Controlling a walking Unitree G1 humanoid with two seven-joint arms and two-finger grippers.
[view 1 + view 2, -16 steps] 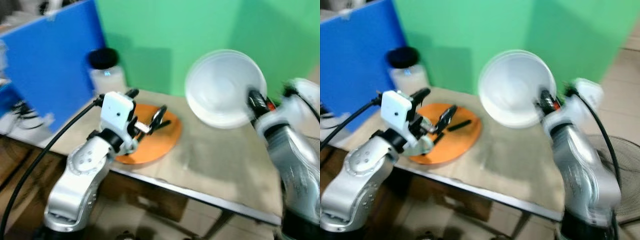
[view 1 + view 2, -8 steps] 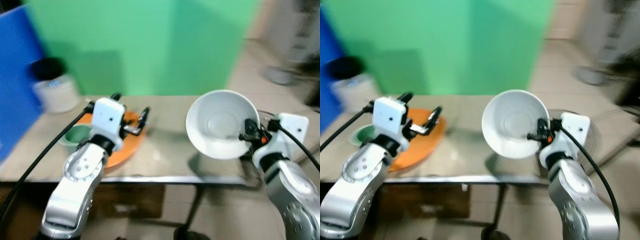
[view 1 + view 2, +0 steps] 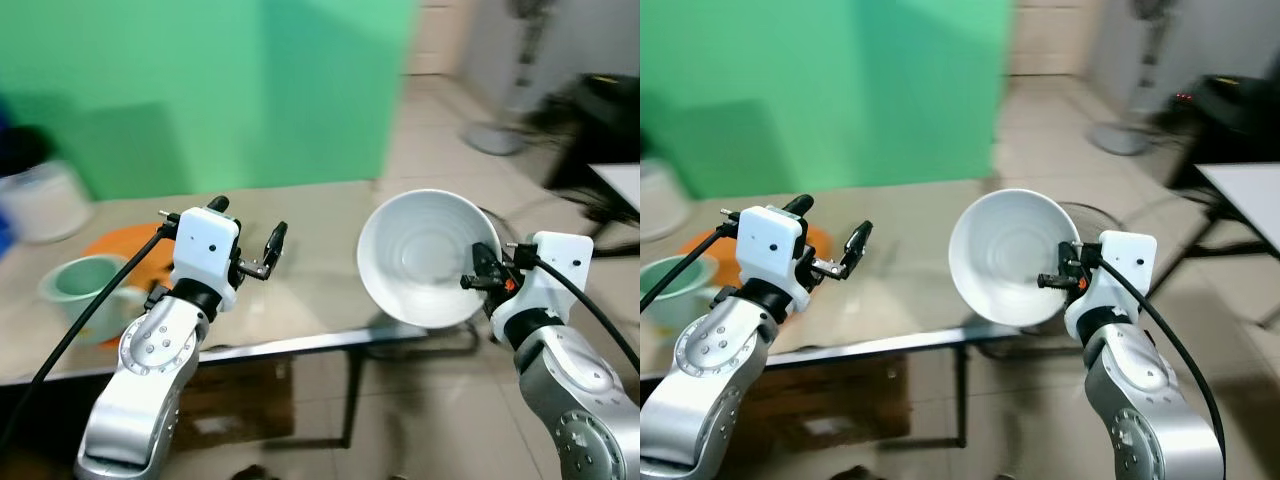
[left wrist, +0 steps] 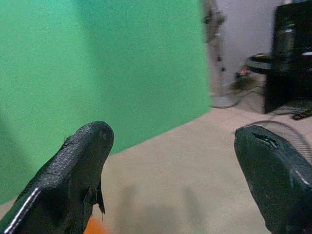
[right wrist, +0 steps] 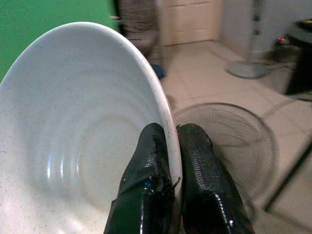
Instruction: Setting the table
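Observation:
A large white bowl (image 3: 425, 255) hangs in the air past the table's right end, tilted so its inside faces me. My right gripper (image 3: 478, 281) is shut on its rim, one finger inside and one outside, as the right wrist view shows (image 5: 171, 161). My left gripper (image 3: 245, 235) hovers open and empty over the beige table (image 3: 310, 290). An orange plate (image 3: 120, 250) lies at the table's left, with a pale green cup (image 3: 75, 290) standing at its near edge.
A green wall (image 3: 200, 90) stands behind the table. A white jar (image 3: 35, 200) sits at the far left of the tabletop. A floor fan (image 5: 229, 141) lies on the tiled floor to the right, and a dark stand (image 3: 600, 130) rises at the far right.
The camera has swung to the right, so the table and orange plate slid left in view. The bowl stays pinched in my right gripper, now off the table's right end.

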